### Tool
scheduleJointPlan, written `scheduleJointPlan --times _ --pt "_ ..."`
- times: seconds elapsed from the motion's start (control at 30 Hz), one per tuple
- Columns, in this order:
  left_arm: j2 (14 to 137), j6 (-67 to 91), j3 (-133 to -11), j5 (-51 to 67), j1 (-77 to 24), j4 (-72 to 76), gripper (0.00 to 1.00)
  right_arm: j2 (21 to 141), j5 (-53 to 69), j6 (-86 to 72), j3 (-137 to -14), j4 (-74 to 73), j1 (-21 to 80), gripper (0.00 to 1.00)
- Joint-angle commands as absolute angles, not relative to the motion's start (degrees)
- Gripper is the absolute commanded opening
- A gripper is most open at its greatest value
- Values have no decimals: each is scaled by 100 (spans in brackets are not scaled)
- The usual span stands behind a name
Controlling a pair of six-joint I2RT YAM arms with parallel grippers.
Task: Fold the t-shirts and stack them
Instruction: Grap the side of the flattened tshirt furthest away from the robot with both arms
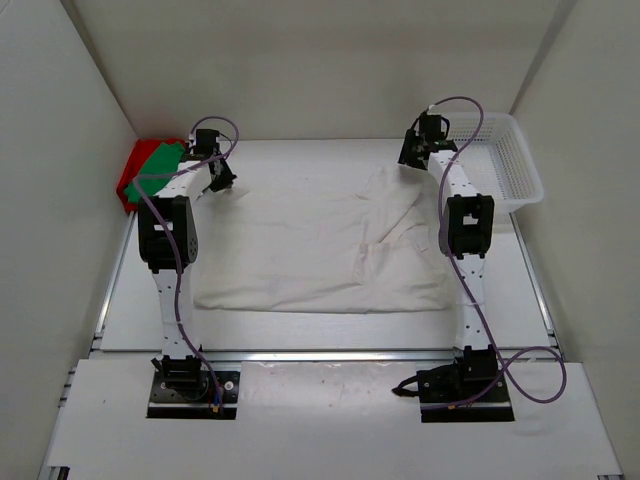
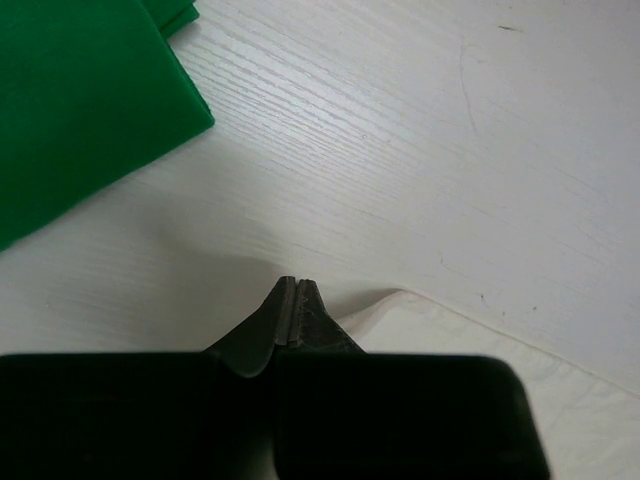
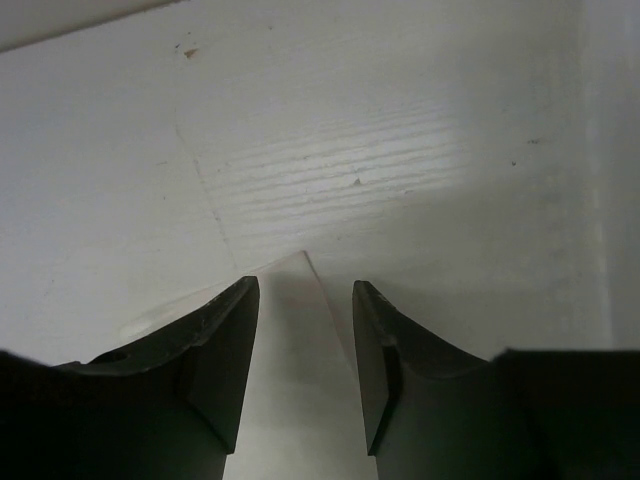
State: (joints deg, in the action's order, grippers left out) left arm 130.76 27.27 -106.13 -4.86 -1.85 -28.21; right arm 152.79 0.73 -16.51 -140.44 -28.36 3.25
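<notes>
Top view: white shirt (image 1: 300, 250) lies flat on the middle of the table (image 1: 320, 155), long axis left to right, near edge straight; which end is the collar cannot be made out. Its right part is creased, with 1 flap running up to a peak at the far right. Green shirt (image 1: 155, 162), folded, rests on red shirt (image 1: 128, 180) in the far-left corner against the wall; only a rim of red shows, and the left arm hides part of the stack. Basket (image 1: 510, 160) sits at the far right, apart from the cloth. Left gripper (image 1: 222, 178) is at the white shirt's far-left corner, right gripper (image 1: 415, 150) over its far-right peak; jaw state is too small to read here. Left wrist view: the 2 fingers (image 2: 280, 310) are pressed together on the white shirt's edge, which lifts to the tips at their right; the green shirt's corner fills the upper left, cut off by the frame. Right wrist view: the 2 fingers (image 3: 220, 350) stand apart, touching nothing; a pointed corner of the white shirt lies between them, tip pointing away, its lower part cut off.
</notes>
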Motion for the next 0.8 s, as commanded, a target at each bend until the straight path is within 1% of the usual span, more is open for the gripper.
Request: scheduleJointPlan --times 0.0,0.13,0.33,0.4,0.53,0.63,0.67,0.77 --pt "12762 2777 -10828 -326 -193 -2742 0 15275 246 -1617 -14273 -2848 316 41" --pt "12665 2786 -10767 -387 -176 -2751 0 15372 518 -1819 -14300 -2927 334 39" --pt "12560 2786 -10653 -343 -158 -2689 0 15495 861 -2091 -14431 -3094 185 39" --pt "12516 2812 -10661 -308 -158 -2672 0 15530 949 -2162 -14467 -3138 123 40" --pt "12323 2874 -10486 -185 -141 -2567 0 15504 756 -2136 -14502 -3261 97 41" --pt "12138 2900 -10336 -70 -193 -2444 0 15513 484 -2136 -14598 -3480 114 38" --pt "12103 2909 -10275 -88 -219 -2417 0 15521 457 -2127 -14555 -3463 123 39" --pt "12033 2953 -10161 -26 -211 -2390 0 15608 869 -2276 -14563 -3454 62 38"
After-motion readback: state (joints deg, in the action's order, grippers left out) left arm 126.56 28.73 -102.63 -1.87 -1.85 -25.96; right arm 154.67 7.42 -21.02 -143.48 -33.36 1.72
